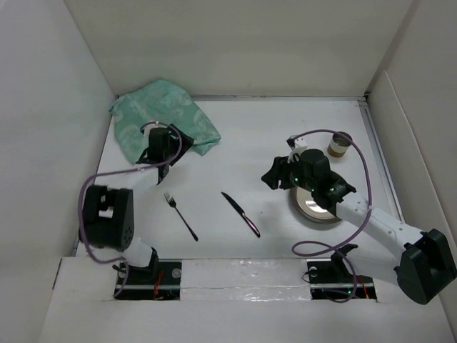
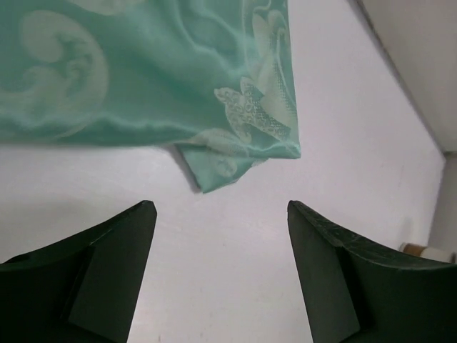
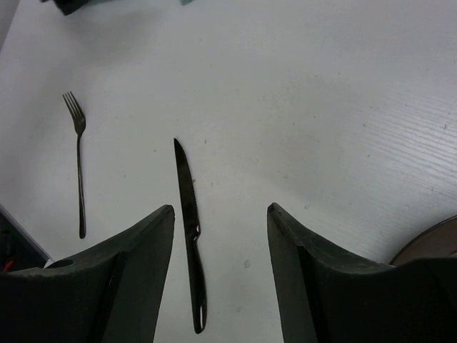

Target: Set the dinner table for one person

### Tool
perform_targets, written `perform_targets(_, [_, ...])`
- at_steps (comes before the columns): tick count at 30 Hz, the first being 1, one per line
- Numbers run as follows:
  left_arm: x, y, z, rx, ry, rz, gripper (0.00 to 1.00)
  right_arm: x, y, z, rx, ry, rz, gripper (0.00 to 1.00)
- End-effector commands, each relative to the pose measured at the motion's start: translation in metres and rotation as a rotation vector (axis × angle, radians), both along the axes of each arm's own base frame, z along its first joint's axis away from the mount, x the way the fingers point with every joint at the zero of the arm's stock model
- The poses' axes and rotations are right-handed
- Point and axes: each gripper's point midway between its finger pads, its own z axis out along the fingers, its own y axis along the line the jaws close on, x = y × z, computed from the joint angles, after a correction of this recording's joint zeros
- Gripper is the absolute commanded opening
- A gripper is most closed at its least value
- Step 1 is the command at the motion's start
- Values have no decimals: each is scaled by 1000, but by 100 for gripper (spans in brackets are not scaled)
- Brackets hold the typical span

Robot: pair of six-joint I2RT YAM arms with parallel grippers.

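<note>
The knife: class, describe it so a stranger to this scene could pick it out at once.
Start at the white dinner table and look at its near middle. Two dark utensils lie there apart; the knife is the right-hand one, nearer the plate, with a pointed blade where the fork has tines.

Fork (image 1: 180,216), knife (image 1: 240,214) up front; green cloth beyond, at the back left

you've got one fork (image 1: 180,215), one knife (image 1: 240,214), one plate (image 1: 310,209), one cup (image 1: 340,144) and one green cloth (image 1: 161,114), all on one table (image 1: 285,121). you've two arms: one left arm (image 1: 107,214), one right arm (image 1: 378,225).
</note>
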Motion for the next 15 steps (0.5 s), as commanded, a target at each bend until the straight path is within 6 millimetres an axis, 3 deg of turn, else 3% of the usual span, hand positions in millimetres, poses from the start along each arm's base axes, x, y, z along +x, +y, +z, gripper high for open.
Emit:
perform_targets(1, [-21,50,50,-26,-175,249,70,11,18,48,89,-150,42,60])
perform_targets(2, [-26,56,51,-62,-200,278,69,11,18,49,94,-157,40,60])
perform_targets(3, [-40,72,27,-94,-148,349,69,11,17,50,95,-162,35,60])
perform_targets(8, [-68,113,-19,-171,-40,522,67,5,12,52,75,-175,31,60])
perform_targets(15, [-65,135,-31,-164,-22,660,66,-2,9,48,78,-176,33,60])
